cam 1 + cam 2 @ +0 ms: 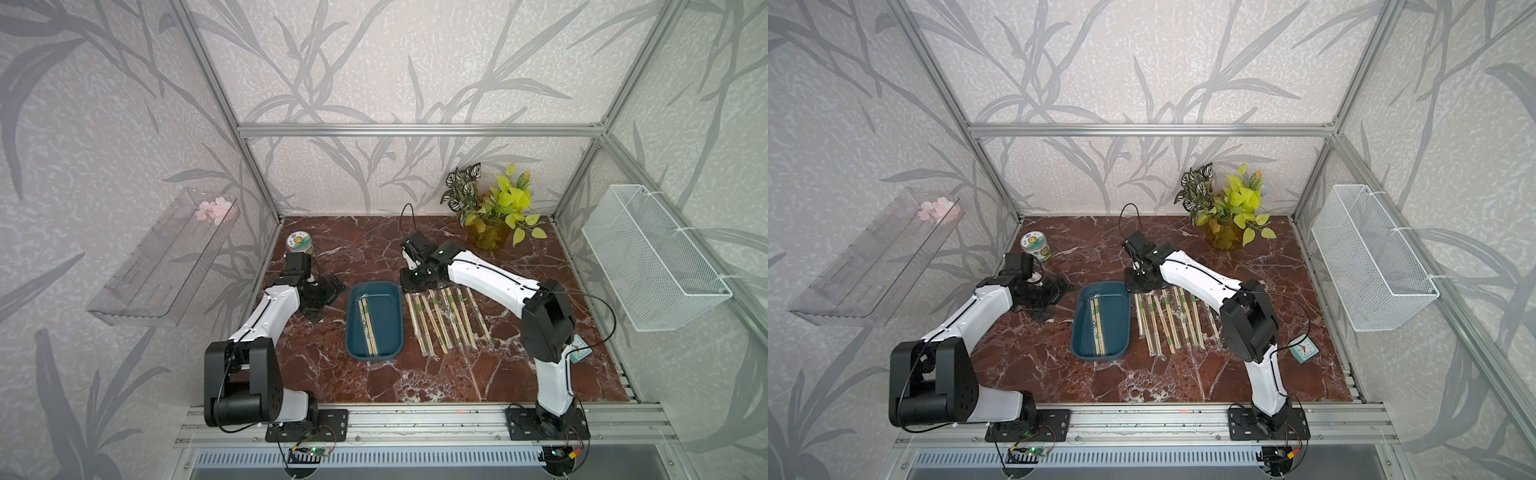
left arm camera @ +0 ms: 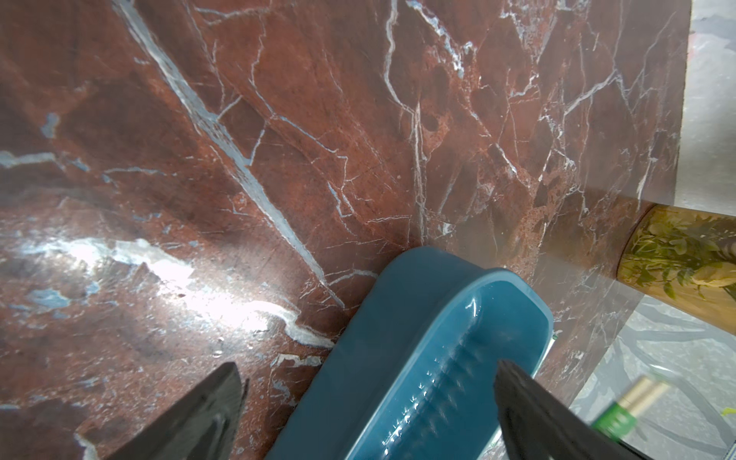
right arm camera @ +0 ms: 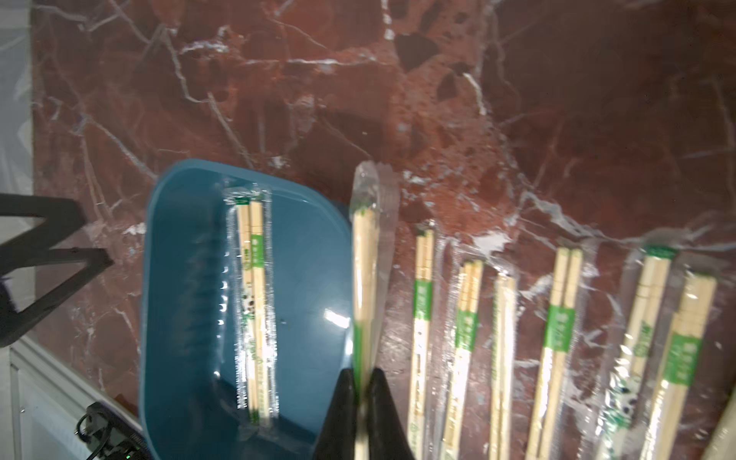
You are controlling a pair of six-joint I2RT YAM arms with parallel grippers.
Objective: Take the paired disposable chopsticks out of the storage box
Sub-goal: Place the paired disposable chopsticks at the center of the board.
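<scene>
Chopstick pair point(image 3: 364, 255) being clamped near one end in right jaws, hanging just over storage box point(image 3: 179, 278) rim, seemingly heading for row point(image 1: 444, 320) lying side by side on worktop point(image 1: 415, 382). More sticks point(image 1: 368, 328) lying inside box. Left jaws standing apart beside box corner, probably waiting to steady it.

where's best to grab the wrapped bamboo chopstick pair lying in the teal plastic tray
Probably from above, jaws across the narrow width of the wrapped bamboo chopstick pair near its green band: it lies flat on the floor of the teal plastic tray, whose walls block sideways approach.
</scene>
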